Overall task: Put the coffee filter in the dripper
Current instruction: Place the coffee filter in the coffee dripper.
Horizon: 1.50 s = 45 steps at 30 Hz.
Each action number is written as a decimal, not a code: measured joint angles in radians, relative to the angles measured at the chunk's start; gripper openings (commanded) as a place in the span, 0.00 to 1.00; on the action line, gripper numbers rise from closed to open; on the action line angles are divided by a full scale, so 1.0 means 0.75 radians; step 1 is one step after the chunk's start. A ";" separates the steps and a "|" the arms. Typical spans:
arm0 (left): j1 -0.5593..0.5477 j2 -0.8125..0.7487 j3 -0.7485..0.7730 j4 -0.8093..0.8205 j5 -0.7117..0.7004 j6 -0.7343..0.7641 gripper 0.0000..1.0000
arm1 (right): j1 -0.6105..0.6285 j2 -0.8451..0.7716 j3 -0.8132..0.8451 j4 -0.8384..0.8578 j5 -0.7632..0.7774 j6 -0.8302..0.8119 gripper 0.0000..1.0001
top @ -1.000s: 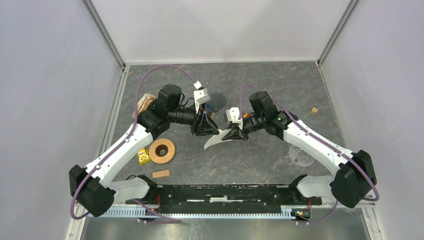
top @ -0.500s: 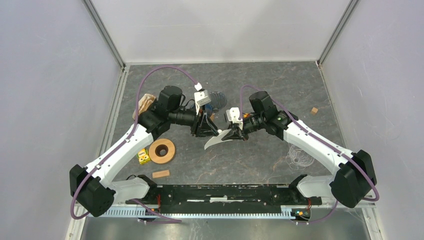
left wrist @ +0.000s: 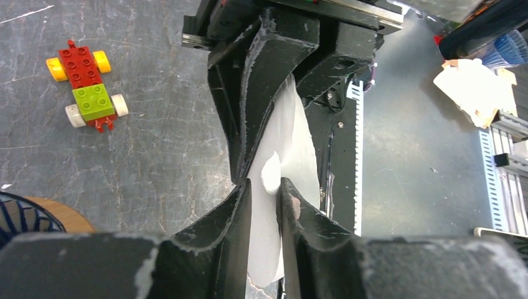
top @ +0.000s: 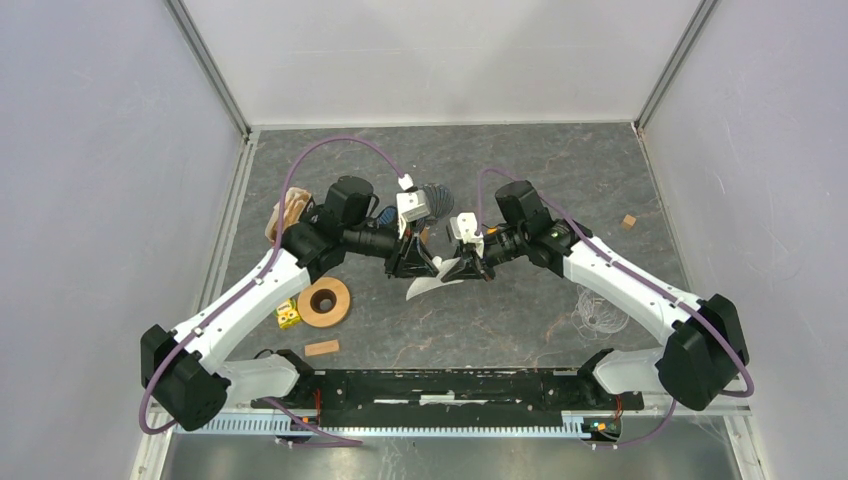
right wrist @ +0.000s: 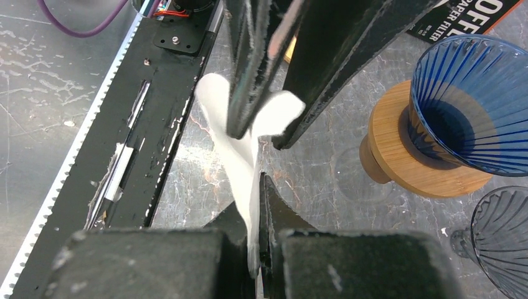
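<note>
The white coffee filter (top: 428, 287) hangs between my two grippers above the table's middle. My right gripper (top: 462, 268) is shut on one edge of it, clear in the right wrist view (right wrist: 256, 187), where the filter (right wrist: 240, 149) rises from the jaws. My left gripper (top: 421, 265) faces it and is still partly open around the opposite edge; in the left wrist view (left wrist: 264, 187) the filter (left wrist: 289, 137) fills the narrow gap between its fingers. The blue ribbed dripper (top: 436, 197) stands on a wooden base just behind the grippers, also in the right wrist view (right wrist: 467, 112).
A wooden ring (top: 324, 300), a yellow toy (top: 288, 315) and a wooden block (top: 322, 348) lie front left. A clear glass dripper (top: 600, 315) stands front right. A filter packet (top: 288, 208) lies far left. A brick toy car (left wrist: 87, 87) is on the table.
My left gripper has partly closed, hardly moving, and now has the filter between its fingers. The right gripper kept hold of the filter.
</note>
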 measured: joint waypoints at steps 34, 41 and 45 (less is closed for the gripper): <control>-0.032 0.083 0.338 -0.098 -0.524 0.062 0.02 | -0.040 -0.048 0.101 0.122 0.558 0.348 0.68; -0.106 0.217 0.575 -0.054 -0.937 -0.056 0.02 | -0.066 -0.113 0.371 0.144 0.826 0.548 0.75; -0.214 0.269 0.597 -0.019 -1.193 -0.109 0.02 | -0.067 -0.110 0.511 0.149 0.900 0.667 0.75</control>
